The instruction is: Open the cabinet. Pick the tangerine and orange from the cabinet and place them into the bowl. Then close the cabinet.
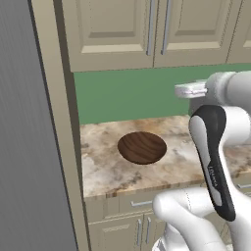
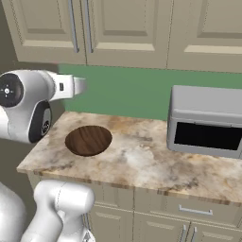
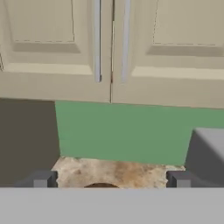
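a grey microwave (image 2: 205,122) with a dark door is sitting on the marbled counter (image 2: 142,158), backing onto the green wall (image 2: 127,92). beige base cabinets (image 2: 156,217) are running beneath.

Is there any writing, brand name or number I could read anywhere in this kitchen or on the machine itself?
No text can be read.
Arm: a small pale marking on its dark strip, too small and blurred to read.
Cabinet, bowl, microwave and counter: no writing or signs visible.
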Controlling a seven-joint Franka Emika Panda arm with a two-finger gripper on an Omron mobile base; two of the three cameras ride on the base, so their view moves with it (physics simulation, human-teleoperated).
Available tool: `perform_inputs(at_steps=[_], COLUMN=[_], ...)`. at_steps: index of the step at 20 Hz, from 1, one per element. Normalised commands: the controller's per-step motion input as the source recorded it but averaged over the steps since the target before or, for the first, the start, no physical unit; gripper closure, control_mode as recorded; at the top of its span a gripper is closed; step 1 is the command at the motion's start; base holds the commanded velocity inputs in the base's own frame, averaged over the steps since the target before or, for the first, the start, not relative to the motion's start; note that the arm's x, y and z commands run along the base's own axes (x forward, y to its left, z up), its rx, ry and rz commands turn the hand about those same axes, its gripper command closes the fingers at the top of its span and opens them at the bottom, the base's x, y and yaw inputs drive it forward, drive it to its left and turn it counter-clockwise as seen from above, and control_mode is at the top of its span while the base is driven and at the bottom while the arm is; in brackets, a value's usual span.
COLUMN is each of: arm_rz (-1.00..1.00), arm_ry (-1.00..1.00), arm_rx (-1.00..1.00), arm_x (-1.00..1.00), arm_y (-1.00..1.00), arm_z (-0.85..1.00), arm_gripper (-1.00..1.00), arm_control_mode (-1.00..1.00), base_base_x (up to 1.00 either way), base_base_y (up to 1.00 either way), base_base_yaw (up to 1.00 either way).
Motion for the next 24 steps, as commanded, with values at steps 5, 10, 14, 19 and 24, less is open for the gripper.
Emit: perform_inputs(at_steps=[5,10,14,19,24], arm_rz=[0.00,0.00,0.00,0.00,0.02], arm_ry=[-0.48,-0.26,-0.16,-0.04,0.00], arm_rx=[0.00,0.00,0.00,0.00,0.00], arm_x=[-0.32,-0.03,0.02,0.19,0.58], arm_y=[-0.02,-0.01,-0.03,-0.02,-0.01], arm_z=[0.54,0.30,0.27,0.24,0.13], arm_gripper=[-1.00,-1.00,-1.00,-1.00,-1.00], arm_control_mode=[-1.00,-1.00,-1.00,-1.00,-1.00], base_base_x=[0.00,0.00,0.00,0.00,0.00], base_base_y=[0.00,0.00,0.00,0.00,0.00], base_base_yaw=[0.00,0.00,0.00,0.00,0.00])
